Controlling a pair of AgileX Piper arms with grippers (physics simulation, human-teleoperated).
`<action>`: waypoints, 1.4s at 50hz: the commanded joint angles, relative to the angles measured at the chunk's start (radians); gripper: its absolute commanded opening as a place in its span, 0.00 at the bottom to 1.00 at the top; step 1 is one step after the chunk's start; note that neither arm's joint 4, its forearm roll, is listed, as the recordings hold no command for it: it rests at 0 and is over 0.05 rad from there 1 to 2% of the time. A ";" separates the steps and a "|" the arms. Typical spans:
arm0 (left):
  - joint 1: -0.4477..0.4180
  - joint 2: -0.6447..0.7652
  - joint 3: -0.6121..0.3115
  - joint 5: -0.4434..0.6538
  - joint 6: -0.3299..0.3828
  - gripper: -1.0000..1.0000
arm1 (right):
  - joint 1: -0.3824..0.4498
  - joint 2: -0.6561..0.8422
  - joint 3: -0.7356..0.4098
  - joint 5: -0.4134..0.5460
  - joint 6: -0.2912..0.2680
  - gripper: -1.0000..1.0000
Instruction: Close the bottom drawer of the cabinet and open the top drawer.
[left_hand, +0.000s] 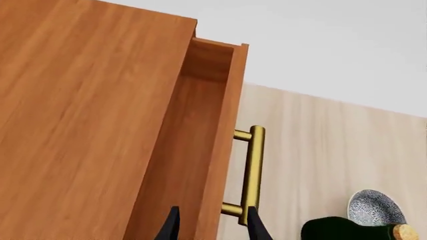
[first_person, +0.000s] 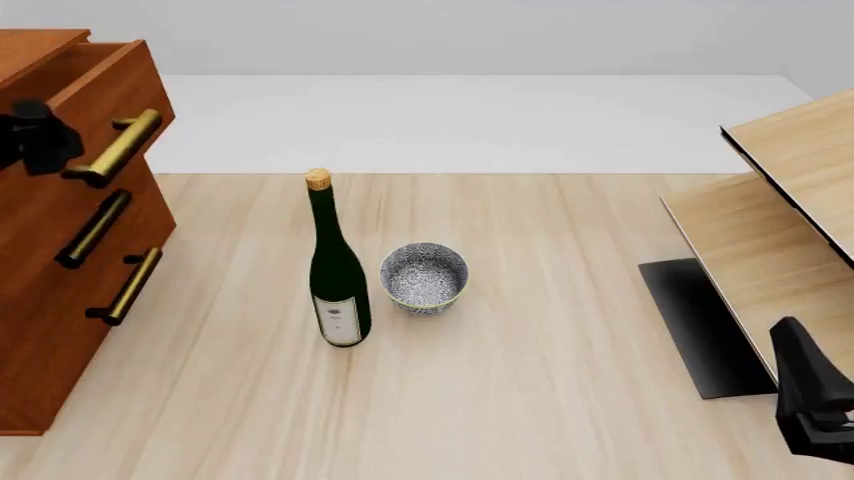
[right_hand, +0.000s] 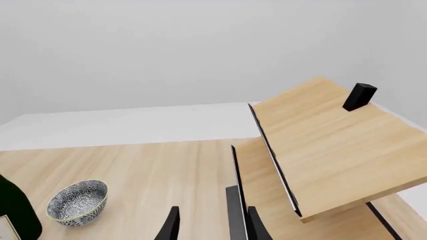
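Observation:
The cabinet (first_person: 54, 330) stands at the table's left edge. Its top drawer (first_person: 114, 85) is pulled partly out, and its brass handle (first_person: 118, 147) juts forward. The bottom drawer (first_person: 80, 340) sits flush with the middle drawer, its handle (first_person: 127, 285) in line. My left gripper (first_person: 54, 145) is at the top drawer's front, just left of the handle. In the left wrist view the open drawer (left_hand: 200, 150) and its handle (left_hand: 253, 170) lie ahead. The left gripper (left_hand: 212, 229) is open, with the drawer front between its fingers and one fingertip (left_hand: 257, 227) over the handle's end. My right gripper (first_person: 814, 405) is open and empty at the front right.
A dark green wine bottle (first_person: 336, 270) stands mid-table with a patterned bowl (first_person: 424, 278) just right of it. Pale wooden shelf boards (first_person: 787, 230) on a black base (first_person: 701, 325) slant at the right, close to the right gripper (right_hand: 212, 227).

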 joint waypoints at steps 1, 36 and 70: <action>-0.019 -0.002 0.064 -0.039 -0.042 1.00 | 0.000 0.001 0.000 -0.001 0.000 1.00; -0.176 0.028 0.103 -0.094 -0.128 1.00 | 0.001 -0.003 0.002 -0.001 0.000 1.00; -0.335 0.088 0.113 -0.145 -0.187 1.00 | -0.006 0.016 0.002 -0.018 0.005 1.00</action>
